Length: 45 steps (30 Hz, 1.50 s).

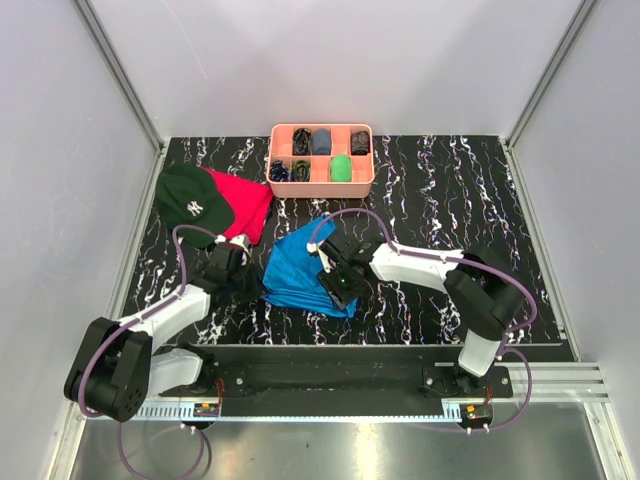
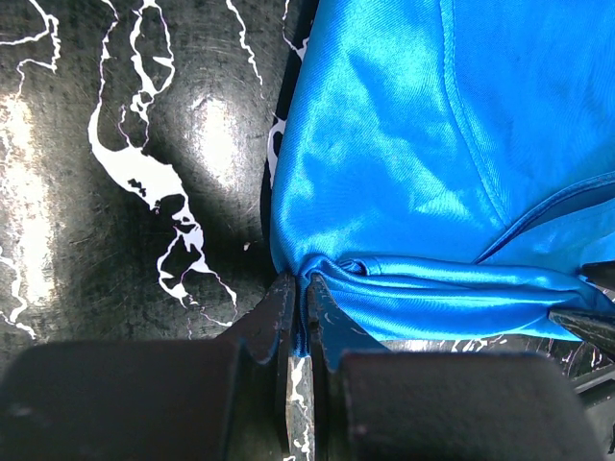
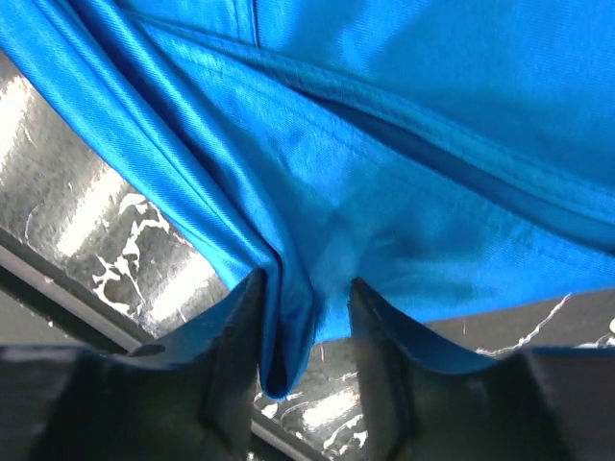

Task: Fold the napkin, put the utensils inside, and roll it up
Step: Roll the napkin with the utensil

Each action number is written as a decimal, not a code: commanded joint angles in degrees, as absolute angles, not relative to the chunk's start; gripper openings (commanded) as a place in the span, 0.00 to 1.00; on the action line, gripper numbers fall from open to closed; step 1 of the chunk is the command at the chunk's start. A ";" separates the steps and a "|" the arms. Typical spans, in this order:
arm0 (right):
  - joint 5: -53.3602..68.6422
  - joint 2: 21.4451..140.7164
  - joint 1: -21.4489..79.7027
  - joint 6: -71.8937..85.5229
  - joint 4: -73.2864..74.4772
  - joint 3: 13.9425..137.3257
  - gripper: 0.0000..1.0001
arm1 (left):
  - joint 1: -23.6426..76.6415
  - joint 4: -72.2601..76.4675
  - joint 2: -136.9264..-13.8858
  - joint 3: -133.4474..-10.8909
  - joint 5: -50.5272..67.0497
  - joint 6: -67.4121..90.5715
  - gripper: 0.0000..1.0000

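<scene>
Top external view shows a pink tray [image 1: 320, 190] at the far side of the black marbled table [image 1: 450, 200], with small dark things and one green thing in its compartments. The blue napkin [image 1: 295, 270] lies on the table in front of this tray, toward the arm bases and a little to the tray's left, not touching it. It is bunched and partly folded, not spread flat. A dark green cap [image 1: 195, 200] with a white logo sits to the left of the tray and partly on a red cloth [image 1: 248, 200], which lies between the cap and the tray's left front corner. The left gripper [image 2: 300, 288] is at the side of the napkin that is farther left from the tray. In the left wrist view its two fingers are pressed together on the gathered corner of the cloth, so it pinches the napkin there. The right gripper [image 3: 306, 307] is over the edge of the napkin that lies farthest from the tray. In the right wrist view its fingers stand apart, and a hanging fold of the cloth is between them. This fold lies against one finger, and a gap remains before the other finger, so the cloth is not squeezed. Under the fold the shiny table surface is visible.
</scene>
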State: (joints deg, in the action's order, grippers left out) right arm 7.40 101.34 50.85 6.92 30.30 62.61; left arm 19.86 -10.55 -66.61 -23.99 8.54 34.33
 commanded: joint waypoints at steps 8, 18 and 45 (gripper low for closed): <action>-3.85 92.20 55.98 0.62 31.32 70.93 0.65 | 19.69 -14.50 -68.46 -27.16 7.65 33.31 0.00; -0.27 94.29 63.72 -10.18 12.31 65.66 0.69 | 19.69 -15.03 -70.05 -28.30 8.79 33.22 0.00; 1.41 108.19 64.16 -15.29 9.14 67.59 0.59 | 19.69 -15.03 -71.10 -28.83 10.11 33.05 0.00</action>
